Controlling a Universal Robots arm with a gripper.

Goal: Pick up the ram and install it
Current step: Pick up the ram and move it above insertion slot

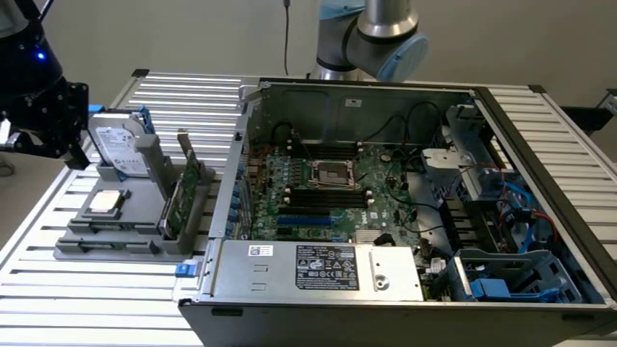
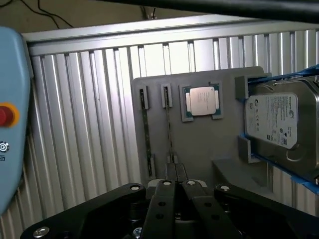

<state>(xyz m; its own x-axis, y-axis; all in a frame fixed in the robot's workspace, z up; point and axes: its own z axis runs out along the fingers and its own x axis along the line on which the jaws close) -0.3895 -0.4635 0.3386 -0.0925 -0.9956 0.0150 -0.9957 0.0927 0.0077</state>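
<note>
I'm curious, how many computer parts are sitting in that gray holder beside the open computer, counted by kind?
Thin circuit boards standing on edge: 3
Processor chip: 1
Hard drive: 1
Total: 5

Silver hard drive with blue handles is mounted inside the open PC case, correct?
No. The silver hard drive with blue handles stands in the grey plastic holder outside the open metal PC case, as the exterior view shows.
</note>
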